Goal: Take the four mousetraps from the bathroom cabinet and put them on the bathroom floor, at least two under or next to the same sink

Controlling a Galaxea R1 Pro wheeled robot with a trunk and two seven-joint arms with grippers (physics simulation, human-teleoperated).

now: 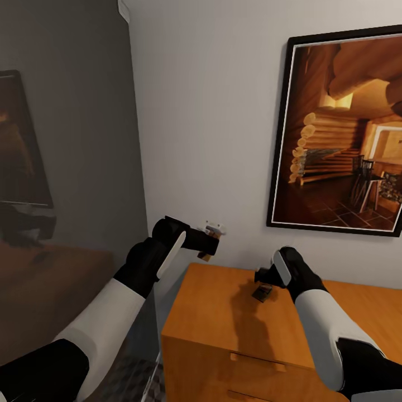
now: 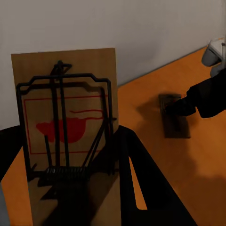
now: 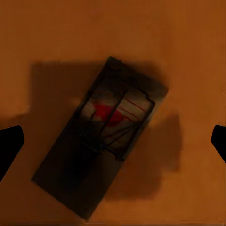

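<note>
Judging by the views, the task is barely begun: one mousetrap (image 2: 66, 136) is clenched in the left pincer (image 1: 211, 241), while a second mousetrap (image 3: 101, 136) lies on the cabinet (image 1: 223, 312) under the released right pincer (image 1: 263, 277), at 3 o'clock of the left. No trap is seen on the floor yet.

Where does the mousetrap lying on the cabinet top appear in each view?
Head view: lying mousetrap below and right of centre, under the right pincer.
Left wrist view: right of centre, beyond the held mousetrap.
Right wrist view: centre.
Shared landmark: cabinet top.
</note>
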